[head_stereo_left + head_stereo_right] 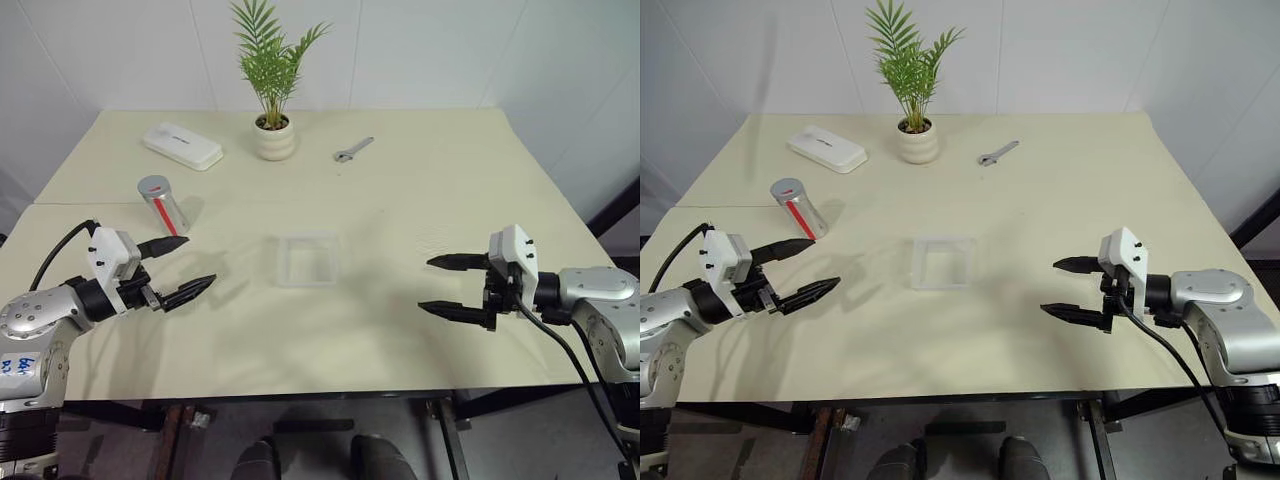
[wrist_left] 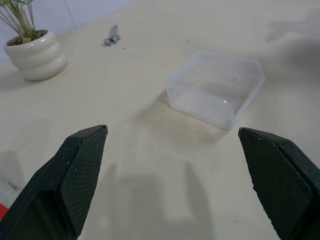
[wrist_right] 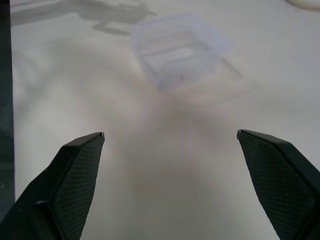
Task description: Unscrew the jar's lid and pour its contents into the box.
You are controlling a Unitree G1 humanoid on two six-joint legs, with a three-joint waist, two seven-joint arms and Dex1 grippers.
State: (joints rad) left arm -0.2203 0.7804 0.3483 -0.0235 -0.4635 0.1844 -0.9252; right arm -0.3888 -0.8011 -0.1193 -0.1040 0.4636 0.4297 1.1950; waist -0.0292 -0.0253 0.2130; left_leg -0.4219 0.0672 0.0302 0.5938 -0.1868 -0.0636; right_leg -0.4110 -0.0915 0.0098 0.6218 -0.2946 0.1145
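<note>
Jar [image 1: 165,204], lid [image 1: 152,186] still on, stood upright on the counter [image 1: 400,300] just beyond our wide-open left claw [image 1: 182,268], right claw [image 1: 452,286] open too; we judged a careless nudge could topple it away from the box [image 1: 308,258].

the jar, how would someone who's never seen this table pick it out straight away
Start at the plant pot at the far middle of the table, then look toward the robot's left, past the white case. The jar stands nearer the robot than that case, just beyond the open left hand. It alone is a small silver-grey cylinder with a grey lid and a red stripe down its side.
</note>
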